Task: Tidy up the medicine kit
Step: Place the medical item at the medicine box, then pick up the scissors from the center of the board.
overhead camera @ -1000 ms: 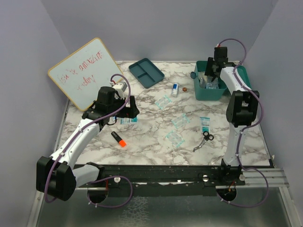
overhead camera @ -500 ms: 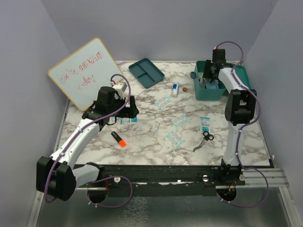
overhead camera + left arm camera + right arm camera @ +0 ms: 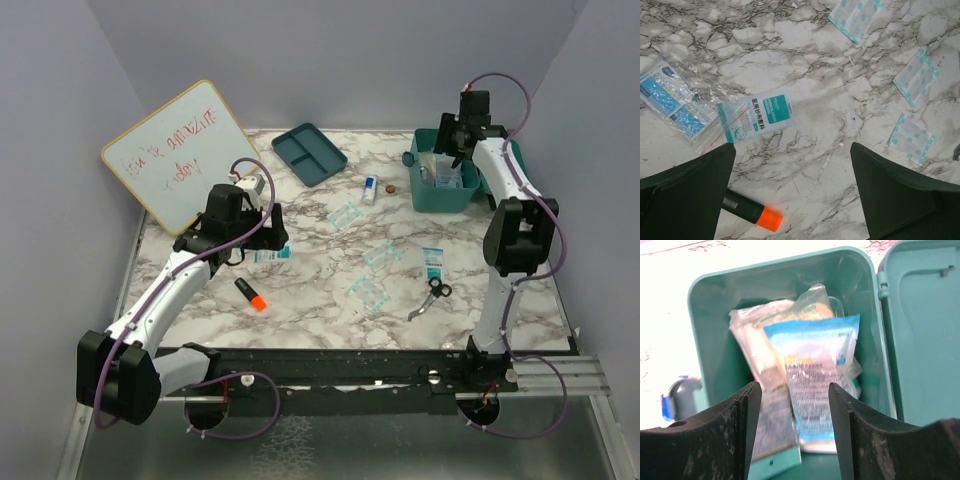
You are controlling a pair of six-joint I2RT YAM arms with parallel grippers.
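The medicine kit (image 3: 447,192) stands at the back right, its hinged lid (image 3: 922,325) swung open to the right. Inside lie several packets, among them a blue and white pouch (image 3: 815,375) and a clear bag (image 3: 765,350). My right gripper (image 3: 794,390) hovers open above them with nothing between its fingers; in the top view the right gripper (image 3: 452,147) is over the box. My left gripper (image 3: 792,165) is wide open above the table, over a white and teal dressing packet (image 3: 757,116) and a black marker with an orange cap (image 3: 750,211).
On the marble lie three teal-dotted plasters (image 3: 381,256), a small packet (image 3: 432,262), scissors (image 3: 430,297) and a little bottle (image 3: 370,188). A flat divided teal tray (image 3: 310,153) sits at the back. A whiteboard (image 3: 180,150) leans at the back left.
My right gripper has lifted up and back from the box, and its jaws have spread a little wider. The left arm has hardly moved.
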